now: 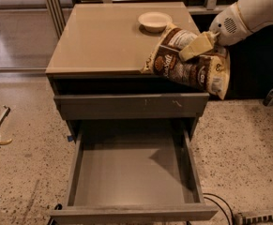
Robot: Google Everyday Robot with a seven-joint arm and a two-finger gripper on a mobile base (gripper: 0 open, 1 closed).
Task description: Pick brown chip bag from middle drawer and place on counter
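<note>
The brown chip bag (188, 64) hangs in the air over the right front edge of the counter (103, 36). It is dark brown with cream panels and white lettering. My gripper (195, 47) comes in from the upper right and is shut on the bag's upper part, its cream fingers (199, 45) pinching it. The middle drawer (131, 170) is pulled fully out below, its flat grey floor bare. The bag covers part of the counter's right edge.
A round cream bowl (155, 20) stands at the back right of the counter, just behind the bag. A grey drawer front with pale scratches (131, 106) sits above the open drawer. Speckled floor lies around the cabinet, with cables (223, 205) at the lower right.
</note>
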